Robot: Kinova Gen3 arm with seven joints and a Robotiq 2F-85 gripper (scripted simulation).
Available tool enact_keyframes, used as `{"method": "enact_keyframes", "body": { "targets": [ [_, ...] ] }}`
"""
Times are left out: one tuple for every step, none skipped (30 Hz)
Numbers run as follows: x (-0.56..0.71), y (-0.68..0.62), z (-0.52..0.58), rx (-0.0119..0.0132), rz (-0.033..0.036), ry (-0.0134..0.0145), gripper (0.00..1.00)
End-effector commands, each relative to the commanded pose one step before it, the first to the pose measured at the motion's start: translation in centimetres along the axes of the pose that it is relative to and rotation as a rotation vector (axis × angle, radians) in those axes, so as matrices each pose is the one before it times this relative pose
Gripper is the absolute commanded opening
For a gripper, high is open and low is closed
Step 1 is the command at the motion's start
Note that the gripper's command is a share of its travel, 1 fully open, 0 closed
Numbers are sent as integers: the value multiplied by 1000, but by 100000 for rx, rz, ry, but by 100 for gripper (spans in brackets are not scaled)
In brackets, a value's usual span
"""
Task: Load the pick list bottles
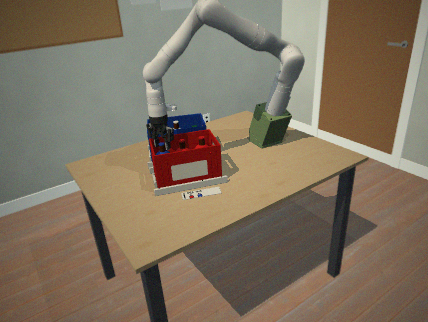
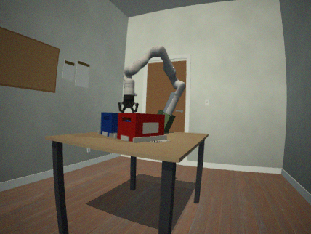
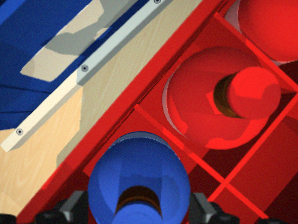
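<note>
The red crate [image 1: 186,159] stands in front of the blue crate [image 1: 182,123] on the table. The pick list [image 1: 201,194] lies just in front of the red crate. My gripper [image 1: 162,140] hangs over the red crate's left rear cell. In the wrist view its fingers stand apart on either side of a blue-capped bottle [image 3: 139,180] that stands in that cell. A red-capped bottle [image 3: 225,102] stands in the neighbouring cell and another red-capped bottle [image 3: 267,27] in the one beyond. The gripper is open. The blue crate's inside is mostly hidden.
Grey rails [image 3: 87,67] hold the crates in place on the table. The arm's green base [image 1: 270,125] stands at the back right of the table. In the side view the gripper [image 2: 128,107] sits just above the red crate's rim [image 2: 139,115].
</note>
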State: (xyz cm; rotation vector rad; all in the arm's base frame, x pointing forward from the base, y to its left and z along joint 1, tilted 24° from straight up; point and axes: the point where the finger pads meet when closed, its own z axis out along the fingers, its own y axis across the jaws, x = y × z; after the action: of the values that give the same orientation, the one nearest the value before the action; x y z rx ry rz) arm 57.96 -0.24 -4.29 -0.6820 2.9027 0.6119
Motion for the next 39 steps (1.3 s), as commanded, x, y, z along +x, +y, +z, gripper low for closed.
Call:
{"method": "enact_keyframes", "body": {
  "targets": [
    [-59,-59,-127,168,0,-180,67],
    [0,0,0,0,0,0,67],
    [0,0,0,0,0,0,67],
    [0,0,0,0,0,0,67],
    [0,0,0,0,0,0,67],
    [0,0,0,0,0,0,67],
    [0,0,0,0,0,0,67],
    [0,0,0,0,0,0,67],
    [0,0,0,0,0,0,67],
    [0,0,0,0,0,0,67],
    [0,0,0,0,0,0,67],
    [0,0,0,0,0,0,67],
    [0,0,0,0,0,0,67],
    [0,0,0,0,0,0,67],
    [0,0,0,0,0,0,67],
    [0,0,0,0,0,0,67],
    [0,0,0,0,0,0,67],
    [0,0,0,0,0,0,67],
    [0,0,0,0,0,0,67],
    [0,0,0,0,0,0,67],
    [0,0,0,0,0,0,67],
    [0,0,0,0,0,0,67],
    [0,0,0,0,0,0,67],
    [0,0,0,0,0,0,67],
    [0,0,0,0,0,0,67],
    [0,0,0,0,0,0,67],
    [0,0,0,0,0,0,67],
    [0,0,0,0,0,0,67],
    [0,0,0,0,0,0,67],
    [0,0,0,0,0,0,67],
    [0,0,0,0,0,0,67],
    [0,0,0,0,0,0,67],
    [0,0,0,0,0,0,67],
    [0,0,0,0,0,0,67],
    [0,-1,-258,6,0,-5,67],
    [2,1,-263,2,0,0,67],
    [-4,-2,-274,-2,0,1,67],
    [0,0,-267,0,0,0,67],
    [0,0,-267,0,0,0,67]
  ]
}}
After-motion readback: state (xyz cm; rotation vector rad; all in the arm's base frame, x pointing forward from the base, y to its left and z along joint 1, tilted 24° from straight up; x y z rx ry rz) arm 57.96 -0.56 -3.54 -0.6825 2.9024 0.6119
